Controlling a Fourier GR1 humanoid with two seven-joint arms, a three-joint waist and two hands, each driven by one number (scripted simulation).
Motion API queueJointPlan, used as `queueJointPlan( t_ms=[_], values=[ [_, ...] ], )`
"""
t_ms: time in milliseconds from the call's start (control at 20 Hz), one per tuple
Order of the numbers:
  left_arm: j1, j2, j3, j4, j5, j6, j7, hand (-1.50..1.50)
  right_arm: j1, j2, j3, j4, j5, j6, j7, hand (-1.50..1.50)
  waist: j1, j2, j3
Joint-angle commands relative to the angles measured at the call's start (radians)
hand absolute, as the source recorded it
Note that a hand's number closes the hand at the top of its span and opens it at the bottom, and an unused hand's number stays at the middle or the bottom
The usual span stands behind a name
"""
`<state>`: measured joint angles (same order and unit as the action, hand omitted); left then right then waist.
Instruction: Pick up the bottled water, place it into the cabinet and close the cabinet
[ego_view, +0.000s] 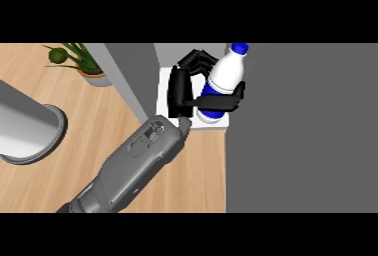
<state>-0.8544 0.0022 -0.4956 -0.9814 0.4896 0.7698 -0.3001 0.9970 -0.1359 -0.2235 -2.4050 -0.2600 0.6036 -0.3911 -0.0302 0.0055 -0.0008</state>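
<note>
1. I see the wooden counter (44, 180) filling the left and lower part of the head view, with a wide dark grey panel (303, 130) covering the right side.
2. A large grey cylinder (26, 127) stands at the left edge.
3. The cabinet (133, 75) shows as a grey wall with a white floor inside.
4. One grey forearm rises from the lower edge; I cannot tell which arm it is. Its hand (181, 95) is inside the cabinet, fingers and thumb curled around the bottle.
5. The bottled water (224, 75), white with a blue cap and blue band, sits tilted over the white cabinet floor, held in that hand.
6. A small potted plant (77, 60) stands at upper left.
</note>
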Motion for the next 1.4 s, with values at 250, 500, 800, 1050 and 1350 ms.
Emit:
queueJointPlan(
  t_ms=[250,500,800,1050,1350],
  values=[
    [-0.076,-0.002,0.138,0.204,0.076,-0.066,-0.114,1.5,0.023,0.022,0.004,-0.102,-0.123,0.009,0.064,-1.5,-0.006,0.003,0.0],
    [-0.149,-0.002,0.153,0.352,0.104,-0.073,-0.182,1.5,0.014,0.002,-0.016,-0.058,-0.13,0.047,0.033,-1.5,-0.021,0.004,0.0],
    [-0.248,-0.002,0.114,0.559,0.013,-0.072,-0.167,-1.5,-0.039,-0.007,-0.012,-0.044,-0.137,0.023,0.057,-1.5,-0.03,0.011,0.001],
    [-0.269,-0.002,0.127,0.659,-0.004,-0.11,-0.208,-1.5,-0.046,0.01,0.012,-0.086,-0.107,0.006,0.082,-1.5,-0.029,0.012,0.0],
    [-0.358,-0.002,0.185,0.725,0.013,-0.118,-0.216,-1.5,-0.063,0.004,-0.004,-0.051,-0.123,0.02,0.067,-1.5,-0.032,0.016,0.0]
  ],
)
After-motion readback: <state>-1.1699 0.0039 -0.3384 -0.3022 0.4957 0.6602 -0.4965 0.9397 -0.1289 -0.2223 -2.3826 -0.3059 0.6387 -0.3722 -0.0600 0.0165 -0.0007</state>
